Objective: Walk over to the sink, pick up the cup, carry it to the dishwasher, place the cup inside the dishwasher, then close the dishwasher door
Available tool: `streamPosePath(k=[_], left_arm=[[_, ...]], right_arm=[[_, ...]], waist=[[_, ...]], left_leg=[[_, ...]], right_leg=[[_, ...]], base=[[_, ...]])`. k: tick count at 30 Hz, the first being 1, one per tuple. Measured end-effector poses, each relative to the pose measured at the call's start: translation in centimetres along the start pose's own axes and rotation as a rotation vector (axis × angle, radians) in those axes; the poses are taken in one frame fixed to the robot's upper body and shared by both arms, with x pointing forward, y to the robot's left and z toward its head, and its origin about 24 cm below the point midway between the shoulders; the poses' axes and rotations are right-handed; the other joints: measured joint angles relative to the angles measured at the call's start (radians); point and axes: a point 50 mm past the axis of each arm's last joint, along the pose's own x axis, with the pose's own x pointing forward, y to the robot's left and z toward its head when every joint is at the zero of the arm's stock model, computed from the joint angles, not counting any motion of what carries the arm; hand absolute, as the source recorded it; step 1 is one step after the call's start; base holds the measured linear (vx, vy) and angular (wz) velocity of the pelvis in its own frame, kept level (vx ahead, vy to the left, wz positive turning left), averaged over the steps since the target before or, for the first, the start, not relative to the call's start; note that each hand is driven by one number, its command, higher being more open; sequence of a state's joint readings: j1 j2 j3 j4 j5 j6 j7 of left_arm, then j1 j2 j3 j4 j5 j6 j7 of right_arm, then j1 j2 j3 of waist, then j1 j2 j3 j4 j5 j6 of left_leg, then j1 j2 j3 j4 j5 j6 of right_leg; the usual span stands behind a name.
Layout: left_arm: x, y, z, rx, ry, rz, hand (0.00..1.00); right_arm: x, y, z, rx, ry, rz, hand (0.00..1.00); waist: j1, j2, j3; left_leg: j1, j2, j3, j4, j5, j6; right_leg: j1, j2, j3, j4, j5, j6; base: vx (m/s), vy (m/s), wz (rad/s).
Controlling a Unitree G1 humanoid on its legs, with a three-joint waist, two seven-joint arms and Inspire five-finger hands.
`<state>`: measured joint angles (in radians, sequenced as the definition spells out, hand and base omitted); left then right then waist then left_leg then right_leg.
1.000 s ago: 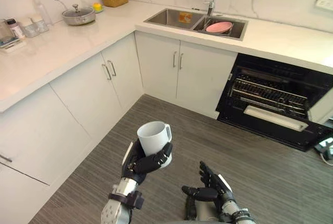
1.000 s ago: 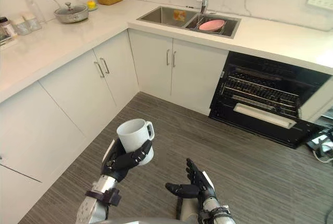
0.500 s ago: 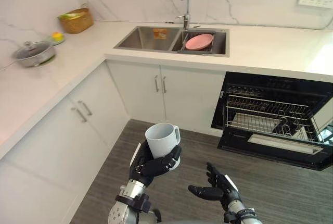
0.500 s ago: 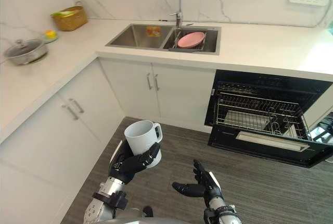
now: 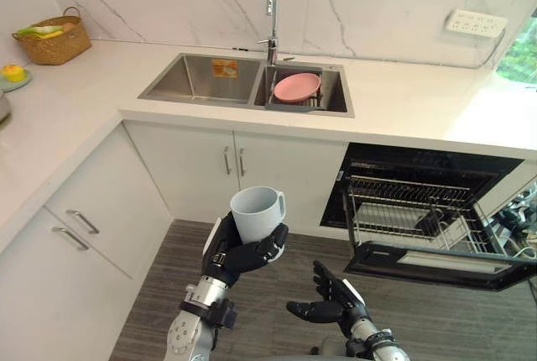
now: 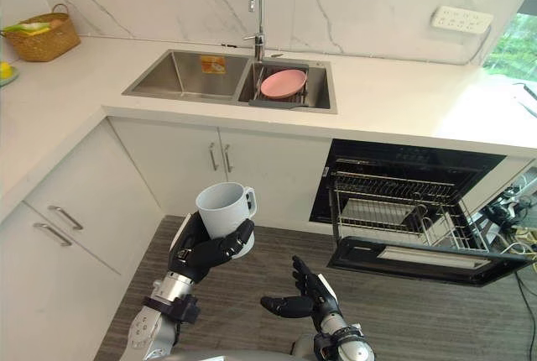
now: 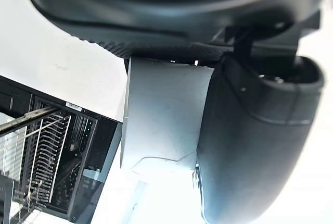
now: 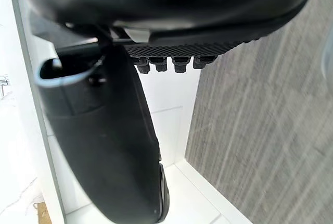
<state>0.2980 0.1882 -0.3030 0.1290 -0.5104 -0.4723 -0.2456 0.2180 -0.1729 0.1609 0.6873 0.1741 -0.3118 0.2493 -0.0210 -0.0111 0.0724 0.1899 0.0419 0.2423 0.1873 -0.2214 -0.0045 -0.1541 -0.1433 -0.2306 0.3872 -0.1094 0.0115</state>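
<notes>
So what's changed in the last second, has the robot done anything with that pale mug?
Mostly the view has swung: the robot has turned towards the steel sink and the open black dishwasher, which now shows nearer. Nothing was picked up or let go. The left hand still grips the pale grey ceramic cup upright, the right hand stays open and empty, and the pink plate remains in the sink.

Pale grey cup (image 5: 254,213) upright, held; dishwasher (image 5: 428,210) open

Matt cup (image 5: 256,212); brushed steel sink (image 5: 198,81); wicker basket (image 5: 52,41).
</notes>
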Motion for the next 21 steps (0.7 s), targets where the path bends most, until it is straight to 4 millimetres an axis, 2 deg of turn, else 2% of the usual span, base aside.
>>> streamPosePath(k=[2, 3, 8, 9, 15, 21], left_arm=[[0.0, -0.1, -0.2, -0.007, 0.004, 0.005, 0.0], [0.0, -0.2, -0.2, -0.011, 0.0, 0.006, 0.0], [0.1, -0.4, -0.2, 0.004, -0.002, -0.005, 0.0], [0.0, -0.4, -0.3, -0.001, -0.001, 0.002, 0.0], [0.0, -0.3, -0.3, -0.001, -0.002, 0.004, 0.0], [-0.3, 0.7, 0.1, 0.011, -0.017, 0.058, 0.0]], right_arm=[[-0.1, -0.8, 0.2, -0.01, -0.002, -0.031, 1.0], [0.0, -1.0, 0.3, -0.009, -0.007, -0.038, 1.0], [0.4, -1.2, 1.0, -0.006, -0.03, -0.049, 1.0], [0.8, -0.1, 1.2, 0.021, -0.043, -0.007, 1.0], [0.8, -0.1, 1.2, 0.021, -0.043, -0.009, 1.0], [0.5, -0.1, 1.5, 0.014, -0.063, -0.042, 1.0]], waist=[[0.003, 0.03, 0.007], [0.006, 0.035, 0.007], [0.007, 0.042, 0.008], [0.02, 0.027, 0.028], [0.02, 0.028, 0.029], [0.008, 0.034, 0.036]], left_leg=[[0.0, 0.033, -0.006, -0.002, -0.006, -0.009], [-0.006, 0.046, -0.007, -0.002, -0.005, -0.009], [-0.007, 0.054, -0.008, -0.01, 0.005, -0.022], [-0.005, 0.026, -0.013, -0.054, 0.023, -0.024], [-0.004, 0.026, -0.01, -0.054, 0.022, -0.024], [0.003, 0.035, 0.0, -0.052, 0.017, -0.034]], right_leg=[[0.03, 0.052, 0.0, -0.083, 0.035, -0.013], [0.039, 0.074, 0.006, -0.126, 0.058, -0.019], [0.068, 0.109, 0.039, -0.232, 0.124, -0.021], [0.155, 0.107, 0.049, -0.474, 0.283, -0.01], [0.155, 0.108, 0.052, -0.474, 0.283, -0.01], [0.162, 0.113, 0.055, -0.474, 0.281, -0.011]], base=[[0.09, -0.105, -0.21], [0.06, -0.095, -0.28], [0.01, -0.033, -0.23], [-0.01, 0.006, -0.13], [0.0, 0.0, -0.01], [0.0, 0.0, -0.01]])
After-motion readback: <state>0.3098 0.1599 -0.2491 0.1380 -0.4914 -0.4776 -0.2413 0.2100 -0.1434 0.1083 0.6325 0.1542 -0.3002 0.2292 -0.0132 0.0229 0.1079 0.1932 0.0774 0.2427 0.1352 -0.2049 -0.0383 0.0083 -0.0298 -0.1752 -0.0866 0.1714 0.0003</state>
